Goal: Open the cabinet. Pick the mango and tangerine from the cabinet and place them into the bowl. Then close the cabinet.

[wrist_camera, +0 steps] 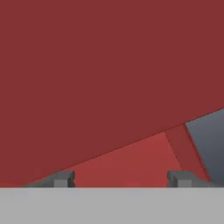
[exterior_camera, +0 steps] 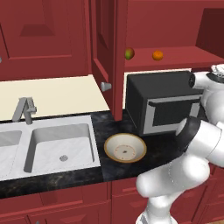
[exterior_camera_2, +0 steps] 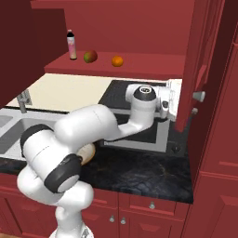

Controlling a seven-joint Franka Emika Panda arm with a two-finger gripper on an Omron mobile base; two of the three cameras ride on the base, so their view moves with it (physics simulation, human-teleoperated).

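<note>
Dark bench (exterior_camera: 157, 144) carries one bowl (exterior_camera: 125, 148); open cabinet (exterior_camera_2: 139, 65) shelf: one mango (exterior_camera_2: 90, 56), one tangerine (exterior_camera_2: 117, 61); pincer (wrist_camera: 119, 178) spread, empty.

Setting was a home-style kitchen: dark red wall cabinet (exterior_camera: 105, 39) above a black speckled counter (exterior_camera: 148, 144), a double white sink (exterior_camera: 61, 146) with faucet (exterior_camera: 25, 109), a microwave (exterior_camera: 164, 103), and red drawers (exterior_camera_2: 148, 204) with knobs below.

Cabinet (exterior_camera: 105, 43) open, upper frame.
Mango (exterior_camera: 129, 54) left of tangerine (exterior_camera: 158, 55) on shelf; bowl (exterior_camera: 125, 148) on counter (exterior_camera: 157, 144) below.
</note>
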